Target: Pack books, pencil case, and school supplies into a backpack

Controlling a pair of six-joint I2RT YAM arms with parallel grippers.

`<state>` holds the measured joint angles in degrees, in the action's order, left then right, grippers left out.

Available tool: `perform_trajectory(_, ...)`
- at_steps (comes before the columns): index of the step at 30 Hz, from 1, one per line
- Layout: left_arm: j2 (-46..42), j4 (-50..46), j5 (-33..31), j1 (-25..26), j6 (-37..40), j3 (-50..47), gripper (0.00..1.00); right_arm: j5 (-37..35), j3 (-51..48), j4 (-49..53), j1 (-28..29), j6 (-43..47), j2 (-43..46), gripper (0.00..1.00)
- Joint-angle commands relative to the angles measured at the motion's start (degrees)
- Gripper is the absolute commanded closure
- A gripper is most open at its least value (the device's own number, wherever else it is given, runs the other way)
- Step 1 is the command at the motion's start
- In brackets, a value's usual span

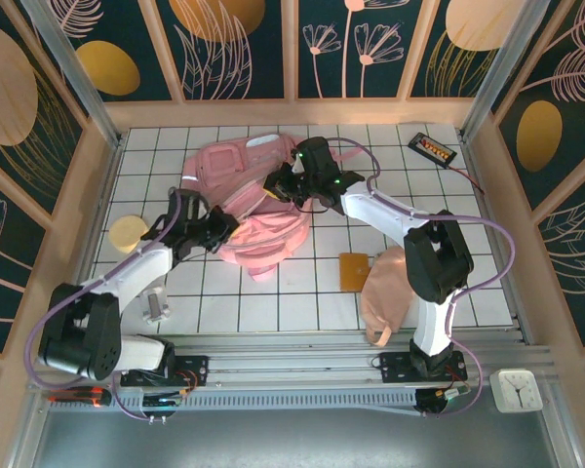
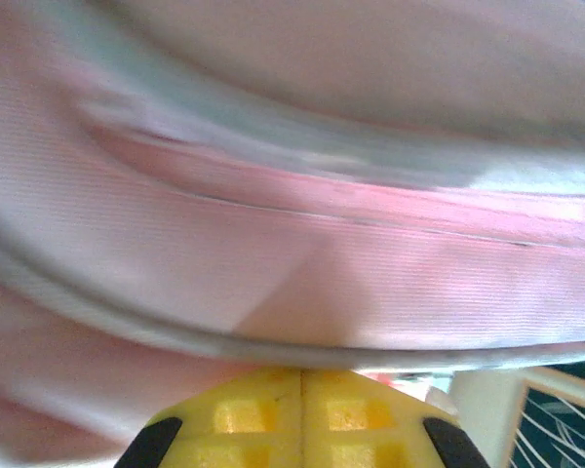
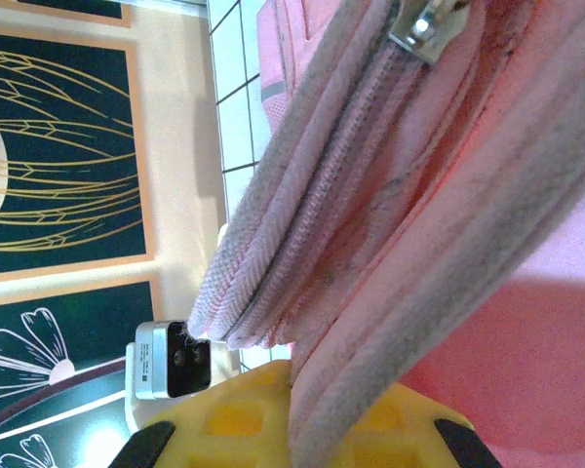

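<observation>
Bright, even light falls from overhead; shadows on the white tiled table (image 1: 273, 302) are soft and short, and the top view is sharp. The left wrist view is smeared and out of focus across the backpack (image 2: 292, 263). The right wrist view shows its weave crisply, shaded lower right.

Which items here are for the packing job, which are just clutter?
Job: large pink fabric backpack; soft peach fabric pencil pouch; flat orange square pad.
Clutter: round pale yellow disc; black rectangular gadget with red marks; small white clock.
</observation>
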<state>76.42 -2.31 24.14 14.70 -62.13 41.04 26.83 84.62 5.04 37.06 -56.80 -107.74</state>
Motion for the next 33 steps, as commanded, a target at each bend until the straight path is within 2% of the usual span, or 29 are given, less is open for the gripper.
perform_trajectory(1, -2.5, -4.9, -2.5, -2.3, 4.1, -2.8, 1.00, 3.1, 2.9, -0.7, -0.5, 1.9, 3.8, 1.00)
perform_trajectory(7, -2.5, -10.0, -5.4, -2.3, 11.2, 3.7, 1.00, 3.6, 3.7, -0.4, -0.4, 1.8, 3.1, 1.00)
perform_trajectory(8, -2.2, -10.2, -5.1, -2.3, 12.4, 4.9, 0.98, 3.6, 3.9, -0.5, -0.3, 1.6, 2.9, 1.00)
perform_trajectory(9, -2.0, -10.2, -4.8, -2.3, 13.0, 5.6, 0.81, 3.6, 4.0, -0.4, -0.2, 1.6, 2.8, 1.00)
perform_trajectory(10, -2.0, -10.0, -4.3, -2.3, 13.3, 6.2, 0.61, 3.7, 4.4, -0.3, -0.1, 1.5, 2.6, 1.00)
perform_trajectory(11, -1.8, -9.5, -3.3, -2.3, 13.8, 6.6, 0.59, 3.7, 4.6, -0.3, 0.0, 1.6, 2.4, 1.00)
perform_trajectory(15, -1.3, -11.7, -2.4, -1.3, 15.1, 9.2, 0.56, 3.8, 4.8, -0.5, 0.4, 1.2, 1.8, 1.00)
perform_trajectory(22, 4.6, -22.7, -7.7, 7.7, 23.1, 18.8, 0.53, 4.4, 6.3, -0.8, 0.7, 1.0, 0.1, 1.00)
perform_trajectory(29, 8.4, -26.4, -11.3, 9.5, 25.2, 22.4, 0.60, 4.6, 6.4, -1.2, 1.0, 0.8, -0.4, 1.00)
perform_trajectory(33, 11.2, -28.0, -13.7, 10.5, 26.3, 25.2, 0.60, 4.7, 6.2, -1.5, 1.1, 0.7, -0.3, 1.00)
